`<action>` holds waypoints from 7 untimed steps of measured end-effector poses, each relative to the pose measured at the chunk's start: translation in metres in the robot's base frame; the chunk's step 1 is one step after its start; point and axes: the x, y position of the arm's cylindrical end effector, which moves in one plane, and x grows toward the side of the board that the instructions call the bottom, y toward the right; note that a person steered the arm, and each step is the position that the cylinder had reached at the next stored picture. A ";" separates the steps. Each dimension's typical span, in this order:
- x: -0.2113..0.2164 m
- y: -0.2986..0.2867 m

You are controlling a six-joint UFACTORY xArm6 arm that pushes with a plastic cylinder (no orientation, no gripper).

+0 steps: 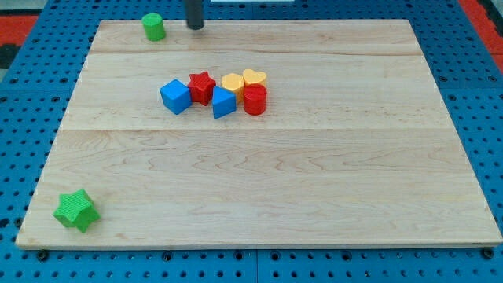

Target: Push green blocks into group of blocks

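Note:
A green cylinder [154,27] stands at the view's top left of the wooden board [314,196]. A green star block [76,211] lies at the view's bottom left corner. A group sits in the upper middle: a blue cube [175,96], a red star [202,86], a blue wedge-like block [223,103], a yellow hexagon-like block [233,82], a yellow heart [254,78] and a red cylinder [255,101]. My tip [194,27] is at the board's top edge, just right of the green cylinder and apart from it.
The board lies on a blue pegboard table [23,94] that surrounds it on all sides. A red strip [483,16] shows at the view's top right corner.

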 end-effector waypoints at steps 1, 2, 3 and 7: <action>0.032 -0.090; -0.045 -0.122; -0.047 -0.077; 0.028 0.061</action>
